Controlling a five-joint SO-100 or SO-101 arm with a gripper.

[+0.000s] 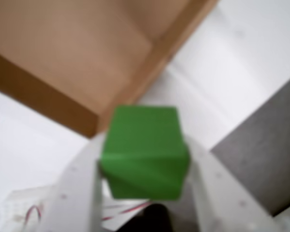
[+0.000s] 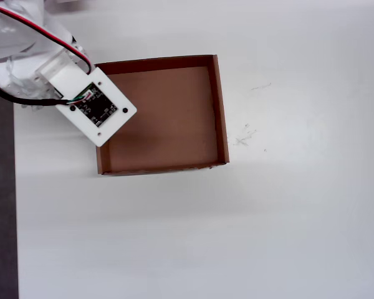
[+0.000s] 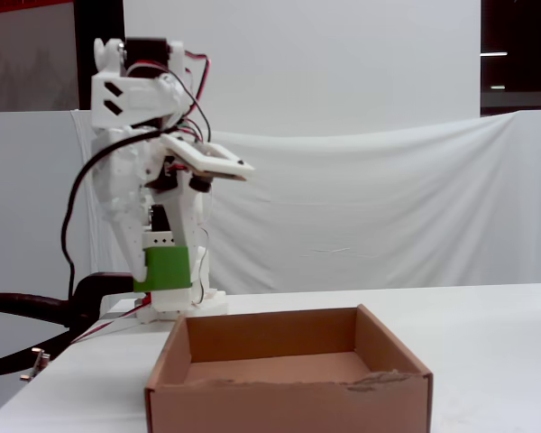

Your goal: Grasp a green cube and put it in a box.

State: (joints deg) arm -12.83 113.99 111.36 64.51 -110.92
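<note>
White tabletop (image 2: 237,237) spreads below, backed by pale draped cloth (image 3: 388,207); my white two-finger gripper (image 1: 145,166) is clamped on the small bright green cube (image 1: 144,152), raised in the air just outside a corner of the shallow brown cardboard box (image 2: 219,106).

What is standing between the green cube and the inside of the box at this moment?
Nothing visible. The end effector holds the green cube in the air above and near a corner of the box. The box is open on top and looks empty in the overhead view, with only its low wall below the cube.
</note>
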